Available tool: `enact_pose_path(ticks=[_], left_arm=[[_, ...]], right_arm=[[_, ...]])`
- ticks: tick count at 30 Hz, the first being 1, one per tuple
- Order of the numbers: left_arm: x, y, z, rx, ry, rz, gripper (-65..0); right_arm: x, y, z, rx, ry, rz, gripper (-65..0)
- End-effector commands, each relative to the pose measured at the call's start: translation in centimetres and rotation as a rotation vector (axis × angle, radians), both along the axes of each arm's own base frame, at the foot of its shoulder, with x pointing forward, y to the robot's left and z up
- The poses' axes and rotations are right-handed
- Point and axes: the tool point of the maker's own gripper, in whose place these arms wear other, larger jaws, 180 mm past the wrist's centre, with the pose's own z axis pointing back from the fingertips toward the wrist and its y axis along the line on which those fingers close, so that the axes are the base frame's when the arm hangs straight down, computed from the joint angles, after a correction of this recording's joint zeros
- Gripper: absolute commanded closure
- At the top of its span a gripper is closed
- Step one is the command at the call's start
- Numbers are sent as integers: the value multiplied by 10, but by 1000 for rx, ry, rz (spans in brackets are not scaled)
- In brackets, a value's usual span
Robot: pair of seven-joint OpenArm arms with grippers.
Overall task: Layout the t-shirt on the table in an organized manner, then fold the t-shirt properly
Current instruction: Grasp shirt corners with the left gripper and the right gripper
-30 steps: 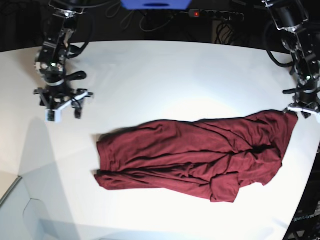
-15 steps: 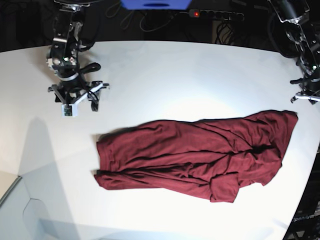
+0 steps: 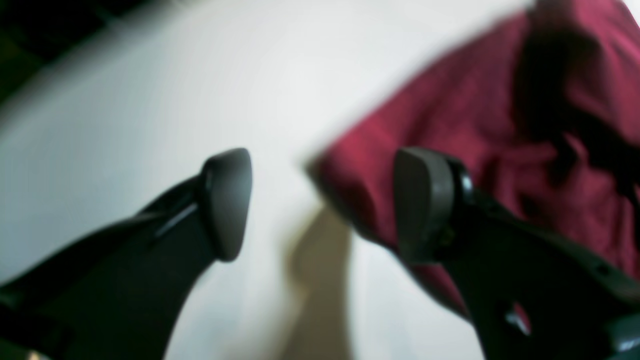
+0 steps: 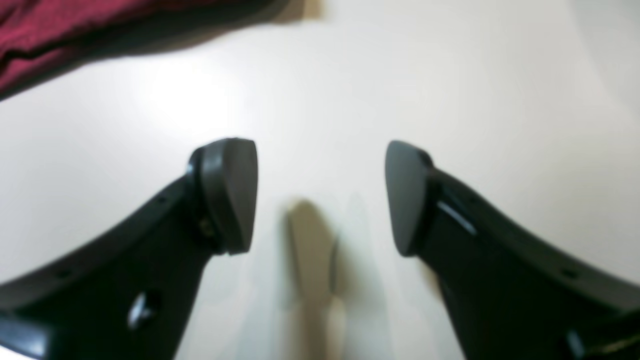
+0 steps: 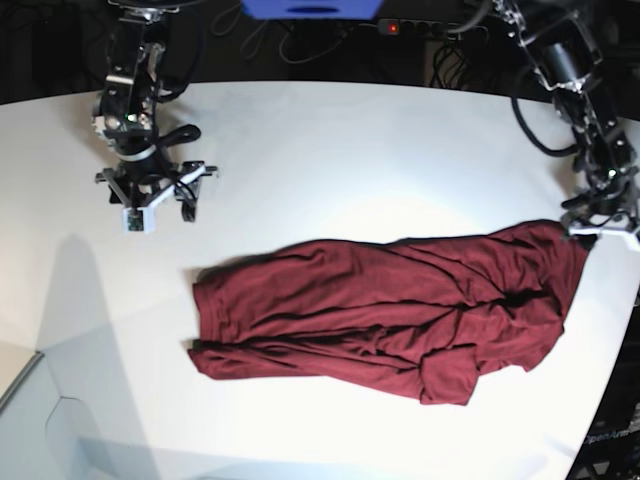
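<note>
White table [image 5: 330, 150] bears rumpled, unprinted t-shirt [image 5: 390, 315]

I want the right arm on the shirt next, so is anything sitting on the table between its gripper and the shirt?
Nothing visible. Only bare table lies between the open right gripper and the t-shirt. The left gripper is at the shirt's far corner, out of the way.

Behind the far curved edge — dark, unlit space with loose black cables [image 5: 300, 45]. A black power strip with one red lit switch [image 5: 432, 29] lies along the back; beside it, a flat blue panel [image 5: 310, 8] at top centre. Bright overhead glare — one soft patch mid-surface. Pale grey floor corner [image 5: 20, 445] at lower left.
</note>
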Motion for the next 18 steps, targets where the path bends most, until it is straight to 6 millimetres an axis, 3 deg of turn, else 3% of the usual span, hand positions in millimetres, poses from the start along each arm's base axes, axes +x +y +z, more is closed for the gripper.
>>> enact_pose_path(ticks=[1, 10, 12, 17, 18], left_arm=[[10, 14, 17, 39, -41, 16, -425], [33, -5, 7, 32, -3, -65, -408], [35, -10, 6, 37, 4, -86, -315], [33, -7, 6, 39, 6, -80, -11], [33, -1, 11, 53, 4, -77, 0]], right_arm=[[9, -2, 15, -4, -57, 3, -401], [9, -3, 15, -7, -57, 4, -401], [11, -4, 17, -9, -63, 4, -401], [16, -3, 20, -8, -74, 5, -404], [22, -2, 25, -7, -89, 8, -405]])
